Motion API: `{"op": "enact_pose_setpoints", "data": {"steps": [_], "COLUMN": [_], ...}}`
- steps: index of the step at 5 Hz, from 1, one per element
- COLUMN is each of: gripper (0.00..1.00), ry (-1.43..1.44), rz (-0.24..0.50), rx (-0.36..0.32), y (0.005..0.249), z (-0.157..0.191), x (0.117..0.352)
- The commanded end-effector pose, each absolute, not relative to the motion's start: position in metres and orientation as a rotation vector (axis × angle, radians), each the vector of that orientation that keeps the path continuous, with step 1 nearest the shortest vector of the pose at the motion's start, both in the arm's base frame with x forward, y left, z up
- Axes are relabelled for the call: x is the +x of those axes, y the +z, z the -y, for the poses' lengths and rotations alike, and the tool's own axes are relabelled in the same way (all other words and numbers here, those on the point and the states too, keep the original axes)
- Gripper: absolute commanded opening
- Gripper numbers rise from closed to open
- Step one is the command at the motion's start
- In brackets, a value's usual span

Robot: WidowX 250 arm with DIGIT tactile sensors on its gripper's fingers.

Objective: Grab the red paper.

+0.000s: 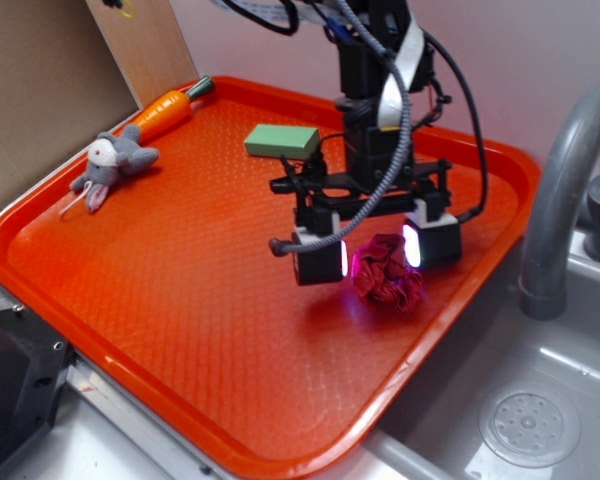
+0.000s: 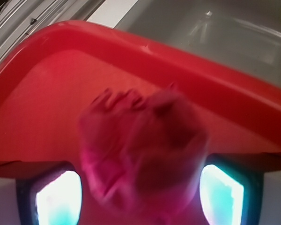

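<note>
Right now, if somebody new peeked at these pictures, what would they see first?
Probably the big orange tray filling the middle, with the robot's tool hanging open over its right side, pads glowing. Between the pads sits the crumpled red paper, huge and blurry in the wrist view. At the far-left corner lie a toy carrot and a grey plush mouse.

Crimson red paper [image 1: 389, 273], orange-red textured tray [image 1: 180, 290], green block [image 1: 282, 141], grey toy mouse [image 1: 115, 163]
</note>
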State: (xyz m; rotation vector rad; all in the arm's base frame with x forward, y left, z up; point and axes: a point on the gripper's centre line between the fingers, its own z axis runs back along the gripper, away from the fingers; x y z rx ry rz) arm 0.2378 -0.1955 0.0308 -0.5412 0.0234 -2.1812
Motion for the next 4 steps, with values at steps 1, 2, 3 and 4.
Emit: {"op": "enact_pose_setpoints", "data": {"steps": [1, 2, 3, 4], "gripper": [0.85, 0.0, 0.0, 0.0], "ry": [-2.251, -2.207, -2.148, -1.878], "rz": [0.007, 0.02, 0.017, -0.121], "rx": [-0.531, -0.515, -0.457, -0.129], "y": [0.046, 0.045, 0.05, 0.095], "z": [0.211, 0.206, 0.201, 0.171], "x": [0.204, 0.205, 0.206, 0.213]}}
